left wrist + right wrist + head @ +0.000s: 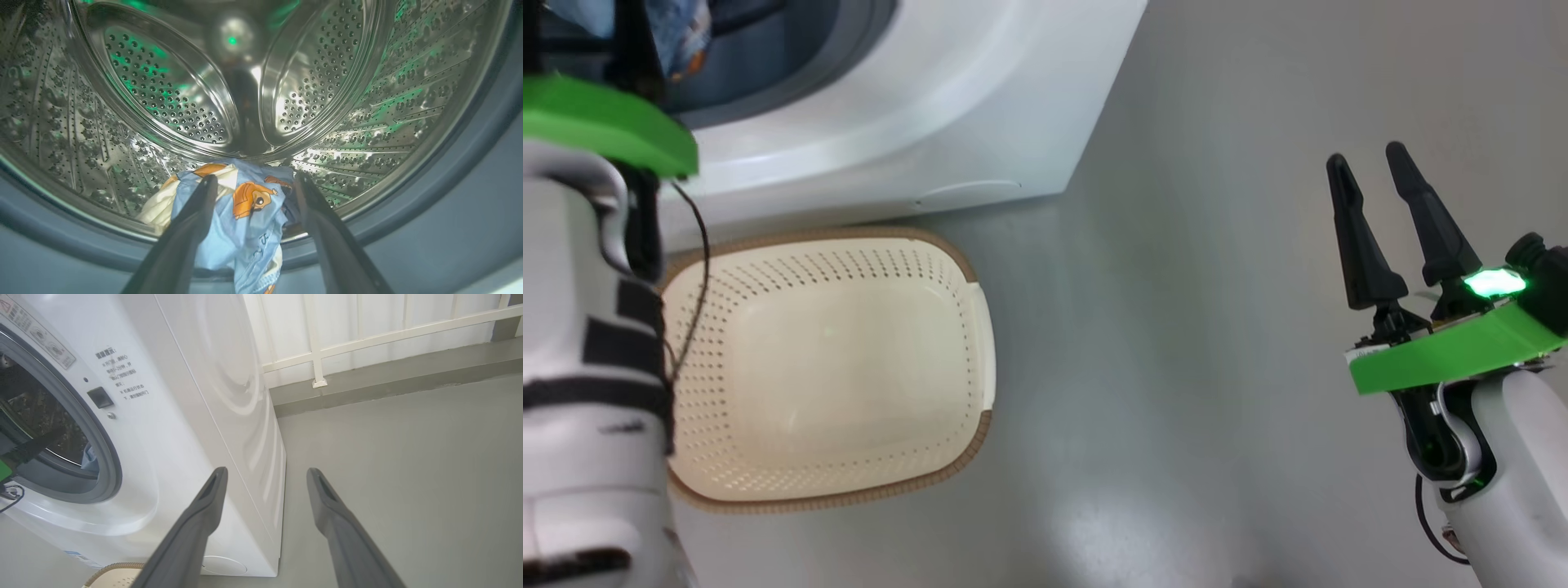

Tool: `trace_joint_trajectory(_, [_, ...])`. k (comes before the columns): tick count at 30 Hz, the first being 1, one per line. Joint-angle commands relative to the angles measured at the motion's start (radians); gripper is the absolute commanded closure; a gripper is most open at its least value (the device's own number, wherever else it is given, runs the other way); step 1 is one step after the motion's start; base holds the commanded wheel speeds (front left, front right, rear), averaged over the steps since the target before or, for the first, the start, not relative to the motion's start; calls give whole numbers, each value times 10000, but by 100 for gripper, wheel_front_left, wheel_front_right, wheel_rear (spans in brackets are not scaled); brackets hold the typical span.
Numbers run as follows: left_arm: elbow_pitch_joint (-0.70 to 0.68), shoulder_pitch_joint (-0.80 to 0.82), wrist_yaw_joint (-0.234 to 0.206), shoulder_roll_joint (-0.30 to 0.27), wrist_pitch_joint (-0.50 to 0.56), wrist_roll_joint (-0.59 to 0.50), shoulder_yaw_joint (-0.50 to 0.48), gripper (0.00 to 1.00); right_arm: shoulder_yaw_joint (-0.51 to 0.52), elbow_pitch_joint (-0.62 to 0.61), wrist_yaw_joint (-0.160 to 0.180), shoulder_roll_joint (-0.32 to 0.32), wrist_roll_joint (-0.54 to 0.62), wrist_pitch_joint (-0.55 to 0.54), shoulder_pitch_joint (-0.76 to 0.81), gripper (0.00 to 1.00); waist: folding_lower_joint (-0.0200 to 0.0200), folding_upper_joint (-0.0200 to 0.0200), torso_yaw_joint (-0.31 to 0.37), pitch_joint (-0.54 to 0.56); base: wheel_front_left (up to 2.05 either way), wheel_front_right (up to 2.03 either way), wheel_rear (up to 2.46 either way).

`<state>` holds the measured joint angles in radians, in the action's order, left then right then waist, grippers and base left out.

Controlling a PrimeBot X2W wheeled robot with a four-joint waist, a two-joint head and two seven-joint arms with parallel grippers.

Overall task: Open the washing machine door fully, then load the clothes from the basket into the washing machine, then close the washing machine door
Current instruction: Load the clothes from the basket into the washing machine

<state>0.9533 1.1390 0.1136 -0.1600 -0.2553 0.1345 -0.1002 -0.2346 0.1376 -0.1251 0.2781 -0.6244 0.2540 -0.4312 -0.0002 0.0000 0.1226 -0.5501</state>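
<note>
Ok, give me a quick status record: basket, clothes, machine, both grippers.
basket: on the floor before the washing machine, empty where visible
clothes: at the drum front edge, hanging out over the grey seal
left gripper: open, one finger each side of the clothes
right gripper: open, holding nothing, above the floor
next, likely: nudge clothes further in

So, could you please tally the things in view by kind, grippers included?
Washing machine: 1
Basket: 1
Clothes bundle: 1 (number of garments in it unclear)
Grippers: 2, left gripper and right gripper
Total: 5
</note>
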Motion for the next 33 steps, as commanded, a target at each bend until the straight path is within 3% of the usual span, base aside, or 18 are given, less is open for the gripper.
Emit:
trace_joint_trajectory(1, [-674, -631, 28, -270, -63, 19, -165, 0, -85, -170, -56, 186, -8, 78, 407, 0, 2, 0, -196, 482, 0, 0, 0])
trace_joint_trajectory(13, [-2926, -3794, 73, 289, -64, -227, -563, 0, -149, 44, -56, 532, 7, 78, 1124, 0, 2, 0, -625, 2019, 0, 0, 0])
trace_joint_trajectory(33, [-4954, -7551, 160, 599, -64, -180, -659, 0, -41, 228, -56, 702, -4, 78, 2637, 0, 2, 0, -1103, 4108, 0, 0, 0])
